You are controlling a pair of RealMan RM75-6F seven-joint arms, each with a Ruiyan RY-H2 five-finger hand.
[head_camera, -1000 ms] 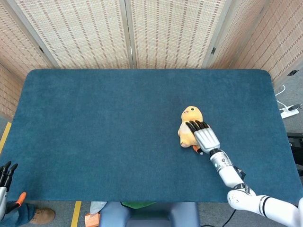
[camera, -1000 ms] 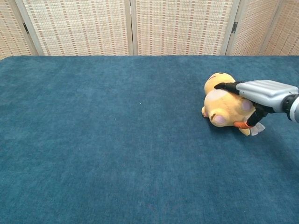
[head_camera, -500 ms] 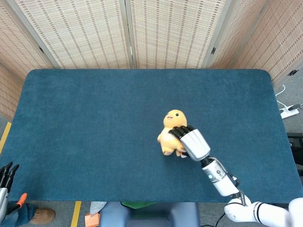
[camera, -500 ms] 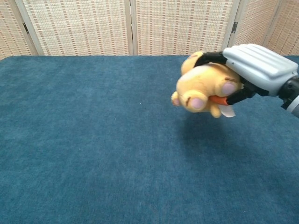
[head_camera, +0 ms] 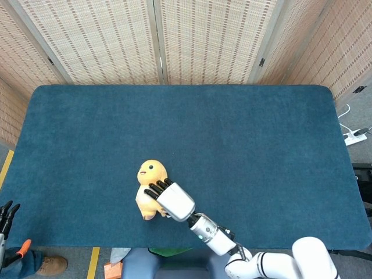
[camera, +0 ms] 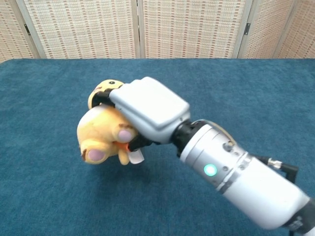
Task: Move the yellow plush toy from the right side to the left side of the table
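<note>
The yellow plush toy [head_camera: 149, 181] [camera: 101, 135] hangs above the blue table, left of the middle and near the front edge. My right hand [head_camera: 172, 201] [camera: 147, 109] grips it from the right, dark fingers curled over its body. The head with its small face points away from me, and the pink-soled feet and a white tag point toward me. My left hand [head_camera: 4, 216] shows only as dark fingertips at the lower left corner of the head view, off the table, holding nothing.
The blue cloth table [head_camera: 244, 133] spans both views. Woven folding screens [head_camera: 203, 40] stand behind its far edge. A power strip [head_camera: 354, 138] lies on the floor to the right. A shoe [head_camera: 51, 266] and orange item sit on the floor at lower left.
My right hand has carried the plush toy from the right-middle of the table, lifted off the cloth, across to the left front. The left hand has hardly moved.
</note>
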